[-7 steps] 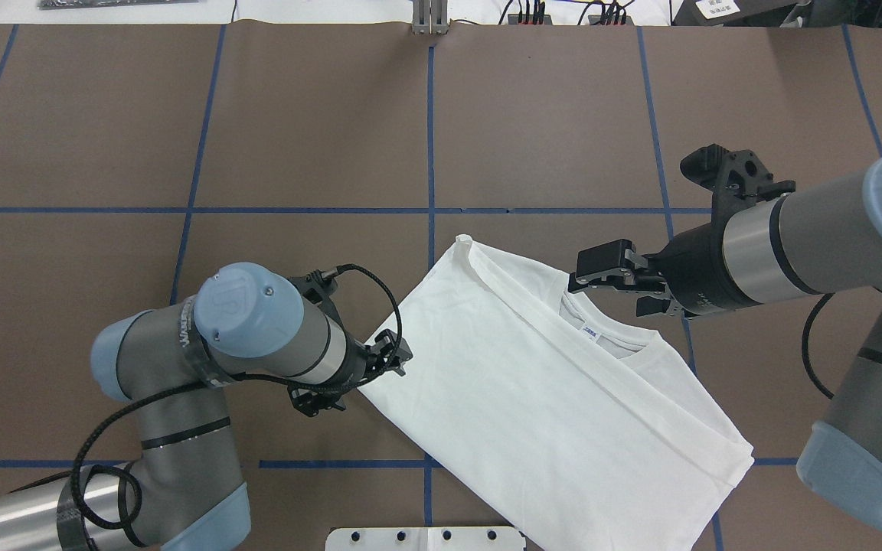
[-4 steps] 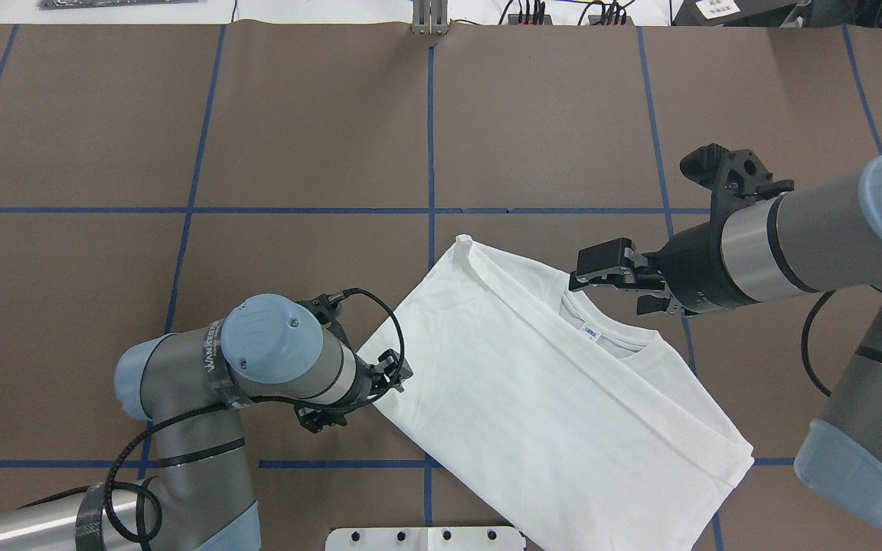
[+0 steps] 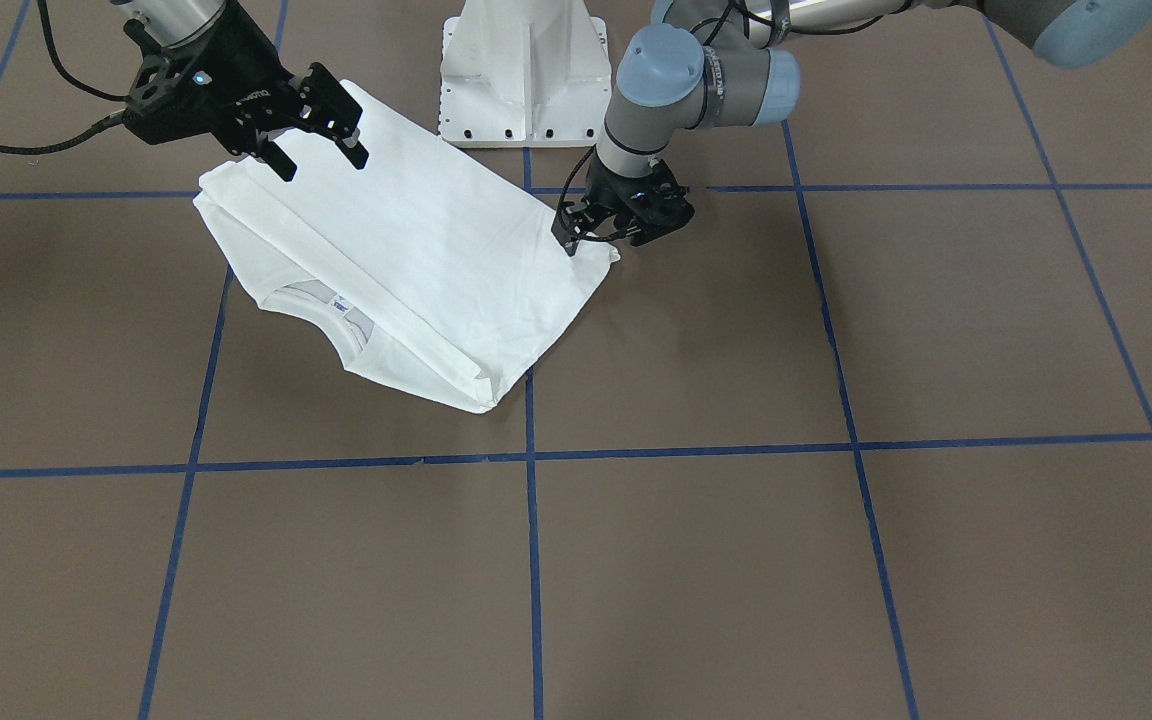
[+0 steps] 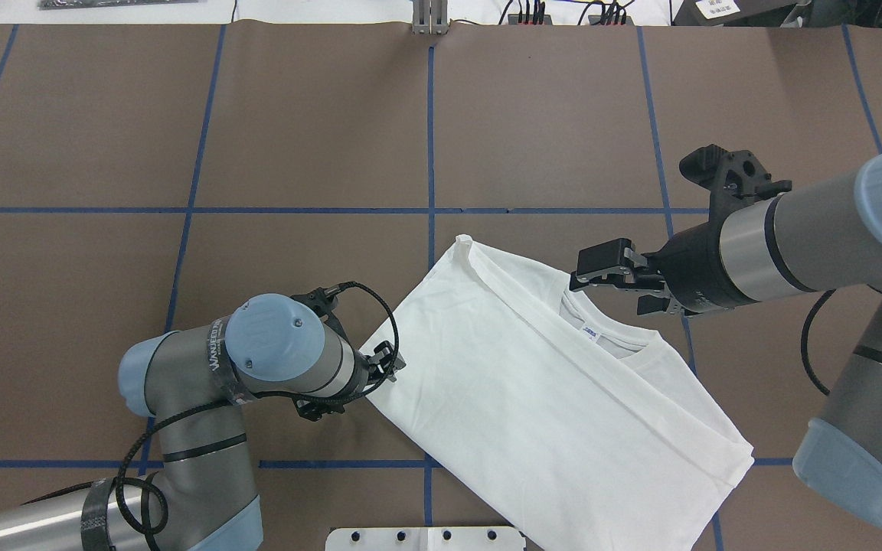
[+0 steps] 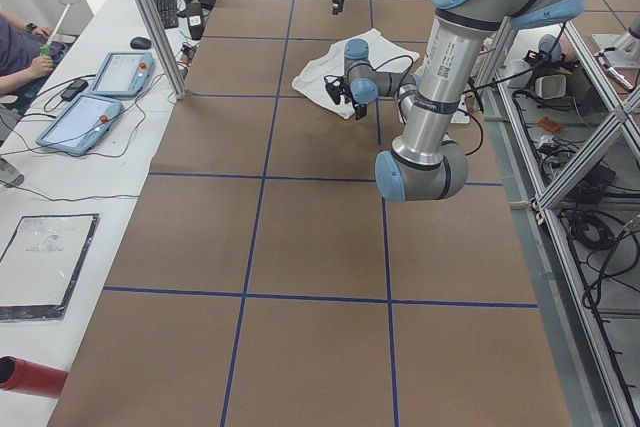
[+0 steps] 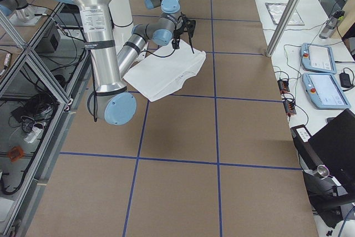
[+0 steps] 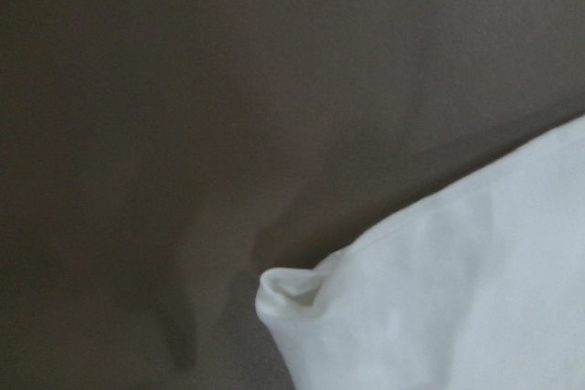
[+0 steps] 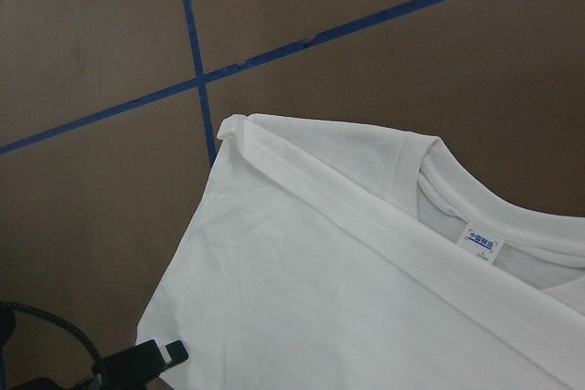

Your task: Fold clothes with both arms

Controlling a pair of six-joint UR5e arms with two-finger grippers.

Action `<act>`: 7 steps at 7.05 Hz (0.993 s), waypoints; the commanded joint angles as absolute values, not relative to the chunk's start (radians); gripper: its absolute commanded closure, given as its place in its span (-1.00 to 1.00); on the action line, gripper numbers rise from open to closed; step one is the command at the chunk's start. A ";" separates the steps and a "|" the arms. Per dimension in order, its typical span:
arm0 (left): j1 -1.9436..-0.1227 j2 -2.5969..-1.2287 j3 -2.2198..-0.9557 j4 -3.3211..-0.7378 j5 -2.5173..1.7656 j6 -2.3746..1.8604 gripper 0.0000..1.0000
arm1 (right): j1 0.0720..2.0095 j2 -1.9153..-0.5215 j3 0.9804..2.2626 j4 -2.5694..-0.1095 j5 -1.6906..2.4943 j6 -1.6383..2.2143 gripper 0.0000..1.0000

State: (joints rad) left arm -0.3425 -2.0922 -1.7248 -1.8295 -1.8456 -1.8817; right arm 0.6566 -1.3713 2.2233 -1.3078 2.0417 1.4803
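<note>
The white T-shirt [image 4: 533,398] lies folded on the brown table, slanting from the centre toward the near right, with its collar and neck label [image 4: 591,332] facing up. My left gripper [image 4: 351,383] points down at the shirt's left corner [image 3: 604,258], low over the table, jaws apart and holding nothing. The left wrist view shows that curled corner [image 7: 279,288] on the table and no fingers. My right gripper [image 4: 613,289] hovers open above the collar end [image 3: 324,165]. The right wrist view looks down on the collar and label [image 8: 481,246].
The white pedestal base [image 3: 524,80] stands at the near table edge beside the shirt. Blue tape lines [image 4: 430,153] cross the brown tabletop. A side bench carries tablets [image 5: 95,112], a person's arm [image 5: 20,52] rests there, and metal frame posts [image 5: 150,17] stand beside the table.
My left arm's wrist has swung in and down toward the shirt's left corner. The right arm and the shirt have stayed where they were.
</note>
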 commanded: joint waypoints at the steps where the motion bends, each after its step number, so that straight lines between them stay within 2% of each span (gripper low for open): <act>1: -0.347 -2.092 -1.723 -1.830 -1.842 -1.881 -0.19 | 0.657 -1.371 2.223 -1.307 2.042 1.480 -1.00; 2: -0.348 -2.092 -1.723 -1.830 -1.842 -1.878 0.24 | 0.658 -1.371 2.223 -1.308 2.042 1.480 -1.00; 3: -0.348 -2.094 -1.723 -1.833 -1.842 -1.872 0.87 | 0.658 -1.376 2.223 -1.307 2.042 1.480 -1.00; 4: -0.359 -2.097 -1.723 -1.842 -1.842 -1.865 1.00 | 0.660 -1.376 2.224 -1.307 2.043 1.480 -1.00; 7: -0.477 -2.102 -1.730 -1.856 -1.853 -1.842 1.00 | 0.660 -1.374 2.220 -1.307 2.042 1.480 -1.00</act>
